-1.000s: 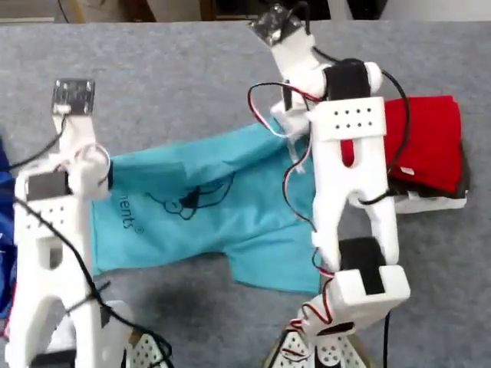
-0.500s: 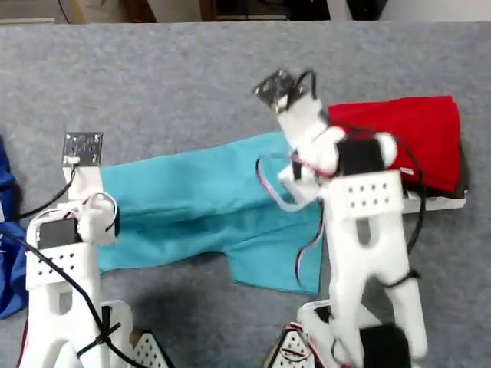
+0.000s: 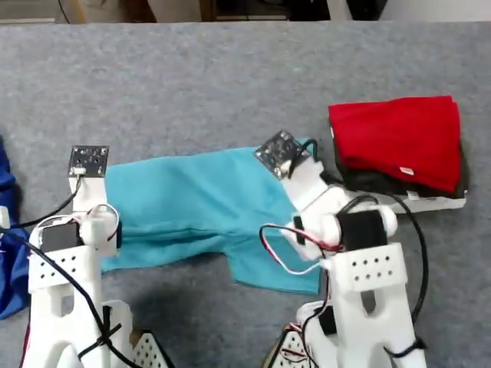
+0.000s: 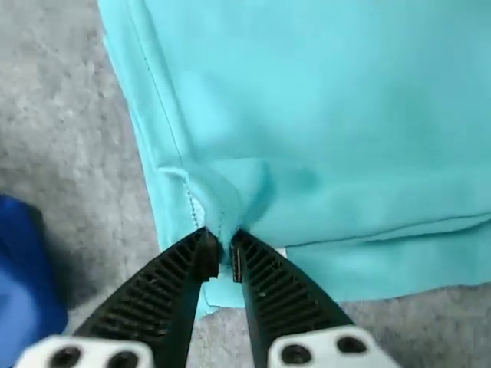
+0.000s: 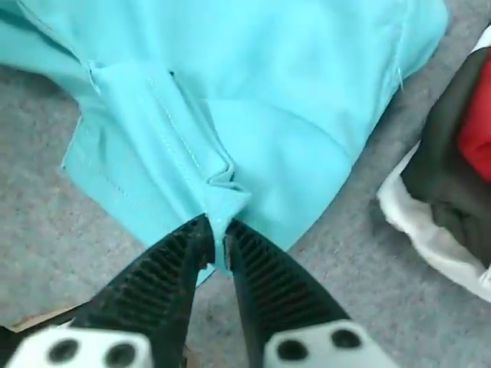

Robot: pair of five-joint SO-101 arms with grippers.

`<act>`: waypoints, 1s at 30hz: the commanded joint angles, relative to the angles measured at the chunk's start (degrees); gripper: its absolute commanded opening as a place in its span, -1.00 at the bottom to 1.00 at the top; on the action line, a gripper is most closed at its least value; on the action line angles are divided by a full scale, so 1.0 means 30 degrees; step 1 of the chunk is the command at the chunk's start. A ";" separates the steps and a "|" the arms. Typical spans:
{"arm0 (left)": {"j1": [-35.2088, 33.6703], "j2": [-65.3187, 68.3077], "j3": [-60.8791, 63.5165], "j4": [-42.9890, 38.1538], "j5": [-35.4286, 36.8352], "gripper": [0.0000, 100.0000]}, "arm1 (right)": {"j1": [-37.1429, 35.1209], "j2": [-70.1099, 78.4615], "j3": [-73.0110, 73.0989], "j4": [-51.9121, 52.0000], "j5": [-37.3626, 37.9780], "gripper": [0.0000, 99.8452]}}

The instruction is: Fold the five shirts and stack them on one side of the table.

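A turquoise shirt (image 3: 192,207) lies folded lengthwise across the middle of the grey table (image 3: 192,77). My left gripper (image 4: 220,257) is shut on a pinch of the turquoise shirt (image 4: 322,115) at its left edge, and the left arm (image 3: 77,230) stands there in the high view. My right gripper (image 5: 216,234) is shut on a fold of the turquoise shirt (image 5: 253,92) near a sleeve; the right arm (image 3: 337,230) is at the shirt's right end. A folded red shirt (image 3: 399,142) tops a stack at the right.
Under the red shirt lie a dark shirt (image 5: 441,180) and a white one (image 5: 430,241). A blue shirt (image 3: 8,253) sits at the table's left edge, also blue cloth (image 4: 27,284) in the left wrist view. Bare grey table stretches along the far side.
Both arms have pulled back toward the near edge, drawing the shirt's far half over itself; the printed face is now covered and the shirt lies narrower.
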 commanded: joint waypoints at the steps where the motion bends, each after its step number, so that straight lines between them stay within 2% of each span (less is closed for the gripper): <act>1: -0.0762 -0.0190 -0.0117 -0.0322 -0.0205 -0.96 | -0.0073 -0.0454 0.0337 0.0029 -0.0088 -1.00; 8: -0.1729 -0.0190 -0.0176 0.0293 -0.1524 -0.96 | -0.0073 -0.0425 0.0484 -0.0059 0.1026 -1.00; 13: 0.0410 -0.0190 -0.0117 0.2374 -0.3575 -0.96 | -0.0073 -0.0425 0.0454 -0.0059 0.1582 -0.99; 15: 0.1260 -0.0249 -0.0117 0.3106 -0.4601 -0.92 | -0.0073 -0.0542 0.0454 0.0029 0.1817 -0.91; 18: 0.1377 -0.0337 -0.0410 0.4161 -0.5861 -0.73 | 0.0337 -0.0601 -0.0015 0.0147 0.1612 -0.67; 20: 0.0498 -0.0308 -0.0879 0.3956 -0.6037 -0.71 | 0.0571 -0.0864 -0.1070 0.0527 0.1377 -0.55; 22: -0.0410 -0.0161 -0.1700 0.3927 -0.6300 -0.70 | 0.0718 -0.1275 -0.2300 0.1084 0.1407 -0.50; 27: -0.2022 -0.0308 -0.4337 0.5099 -0.7795 -0.69 | 0.0777 -0.1421 -0.4322 0.0908 0.1260 -0.52; 29: -0.1963 -0.0308 -0.6007 0.7062 -0.9407 -0.77 | 0.0630 -0.0542 -0.4352 -0.0117 0.1084 -0.69; 30: -0.1817 -0.0337 -0.6945 0.8000 -1.0110 -0.90 | 0.0542 0.0249 -0.4293 -0.0967 0.0557 -0.84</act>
